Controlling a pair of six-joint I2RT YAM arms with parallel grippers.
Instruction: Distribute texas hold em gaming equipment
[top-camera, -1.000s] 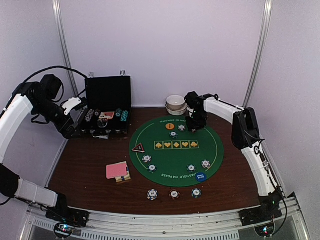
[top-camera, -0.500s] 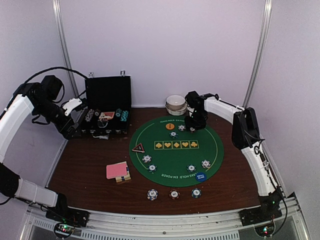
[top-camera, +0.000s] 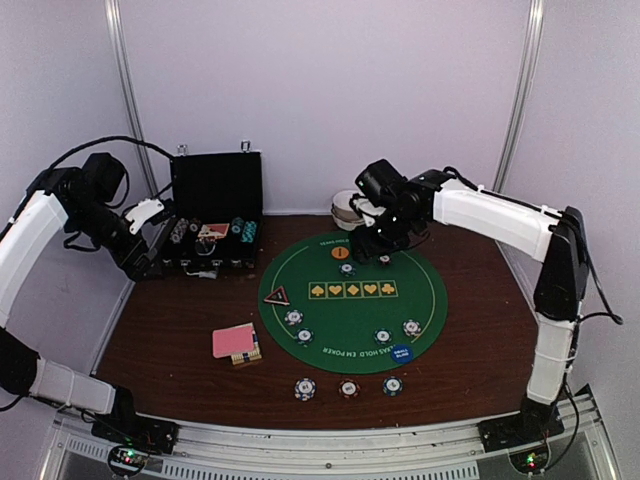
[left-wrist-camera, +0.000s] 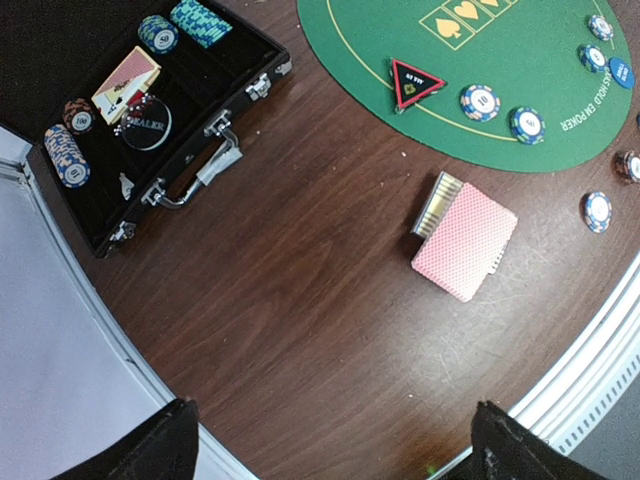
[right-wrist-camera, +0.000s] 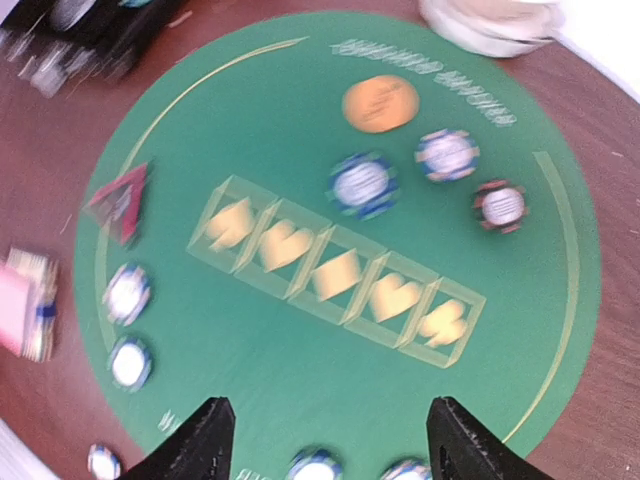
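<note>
R gripper (right-wrist-camera: 330, 455) – fingers spread, nothing between them, held above green mat (right-wrist-camera: 300, 390). Under it, at mat's far side: orange button (right-wrist-camera: 380, 103) w/ 3 chips (right-wrist-camera: 362, 184) just beside. Red triangle (right-wrist-camera: 120, 200) at mat's left edge, blue button (top-camera: 401, 353) at near edge. Pink cards (left-wrist-camera: 462, 240) on table (left-wrist-camera: 300, 330) beside mat. L gripper (left-wrist-camera: 330, 460) also spread, empty, up beside black case (left-wrist-camera: 200, 95) – chip stacks (left-wrist-camera: 60, 155) inside.

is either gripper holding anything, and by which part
Nothing is held: the left gripper and the right gripper are both open and empty.
</note>
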